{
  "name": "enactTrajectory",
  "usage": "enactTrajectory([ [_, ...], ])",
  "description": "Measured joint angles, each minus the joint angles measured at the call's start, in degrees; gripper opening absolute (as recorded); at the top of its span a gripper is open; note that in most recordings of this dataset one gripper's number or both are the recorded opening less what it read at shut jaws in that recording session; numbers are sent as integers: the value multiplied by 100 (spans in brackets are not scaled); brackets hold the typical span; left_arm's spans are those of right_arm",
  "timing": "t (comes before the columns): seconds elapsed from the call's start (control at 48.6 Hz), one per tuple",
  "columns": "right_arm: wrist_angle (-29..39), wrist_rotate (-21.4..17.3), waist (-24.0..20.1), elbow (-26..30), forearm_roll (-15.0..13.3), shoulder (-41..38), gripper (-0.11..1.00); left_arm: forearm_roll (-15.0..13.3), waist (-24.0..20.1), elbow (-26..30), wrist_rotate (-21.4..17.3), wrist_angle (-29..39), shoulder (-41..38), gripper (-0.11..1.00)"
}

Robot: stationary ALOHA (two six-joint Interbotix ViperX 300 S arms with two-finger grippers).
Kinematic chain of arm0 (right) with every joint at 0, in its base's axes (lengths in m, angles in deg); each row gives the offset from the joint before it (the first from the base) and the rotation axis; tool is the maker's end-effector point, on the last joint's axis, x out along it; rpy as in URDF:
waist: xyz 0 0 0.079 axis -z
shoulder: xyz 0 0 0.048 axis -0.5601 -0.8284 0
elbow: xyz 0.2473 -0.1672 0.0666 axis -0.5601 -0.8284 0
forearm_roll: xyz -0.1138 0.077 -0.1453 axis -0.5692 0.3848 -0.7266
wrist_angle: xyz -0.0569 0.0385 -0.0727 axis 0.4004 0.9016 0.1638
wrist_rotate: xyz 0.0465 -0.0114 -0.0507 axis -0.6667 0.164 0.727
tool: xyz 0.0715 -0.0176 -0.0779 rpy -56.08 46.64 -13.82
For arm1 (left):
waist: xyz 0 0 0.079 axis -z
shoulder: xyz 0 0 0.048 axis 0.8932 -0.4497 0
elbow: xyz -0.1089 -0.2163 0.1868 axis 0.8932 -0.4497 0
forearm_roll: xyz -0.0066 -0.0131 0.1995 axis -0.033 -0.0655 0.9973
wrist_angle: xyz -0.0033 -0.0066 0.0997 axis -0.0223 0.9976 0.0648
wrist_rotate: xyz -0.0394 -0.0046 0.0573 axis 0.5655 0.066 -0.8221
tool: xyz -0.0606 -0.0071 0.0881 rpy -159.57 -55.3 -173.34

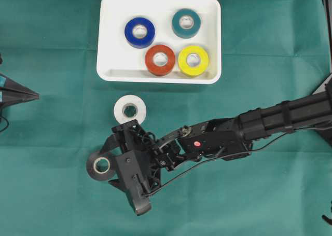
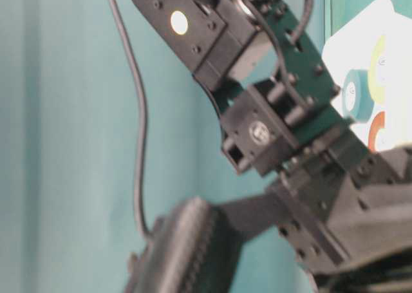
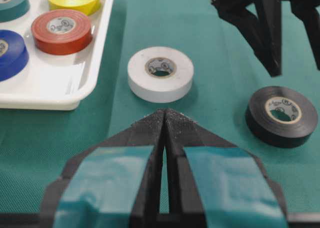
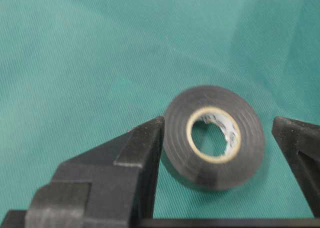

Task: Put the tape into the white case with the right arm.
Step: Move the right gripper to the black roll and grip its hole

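Note:
A black tape roll (image 4: 215, 138) lies flat on the green cloth, seen also in the overhead view as black tape (image 1: 92, 166). My right gripper (image 4: 218, 119) is open and straddles it. One finger (image 4: 135, 153) is close beside the roll, and the other finger (image 4: 300, 143) stands off with a gap. A white tape roll (image 1: 130, 110) lies between the right gripper (image 1: 110, 164) and the white case (image 1: 109, 65). The case holds blue (image 1: 139, 32), teal (image 1: 186, 23), red (image 1: 160, 60) and yellow (image 1: 193, 60) rolls. My left gripper (image 3: 165, 112) is shut and empty, pointing at the white roll (image 3: 160, 80).
The left gripper (image 1: 23, 94) sits at the table's far left edge. The right arm (image 1: 270, 122) stretches in from the right. The white case's rim (image 3: 60, 95) lies above the white roll in the overhead view. In the table-level view the right arm (image 2: 270, 132) fills the frame.

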Motion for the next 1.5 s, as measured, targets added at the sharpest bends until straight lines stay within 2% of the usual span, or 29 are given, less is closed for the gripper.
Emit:
enactTrajectory([
  [0.741,9,-53,-53,255,9,-325,63,0,0,0,0,0,0,1],
  [0.926,264,-53,-158,387,26,-466,63,0,-9,0,0,0,0,1],
  [1.235,659,-483,-229,571,62,-686,62,9,0,0,0,9,-9,1],
  [1.337,677,-527,-229,598,62,-721,55,0,-9,0,0,0,0,1],
  [1.502,694,-536,-229,624,53,-738,27,9,0,9,0,0,0,1],
])
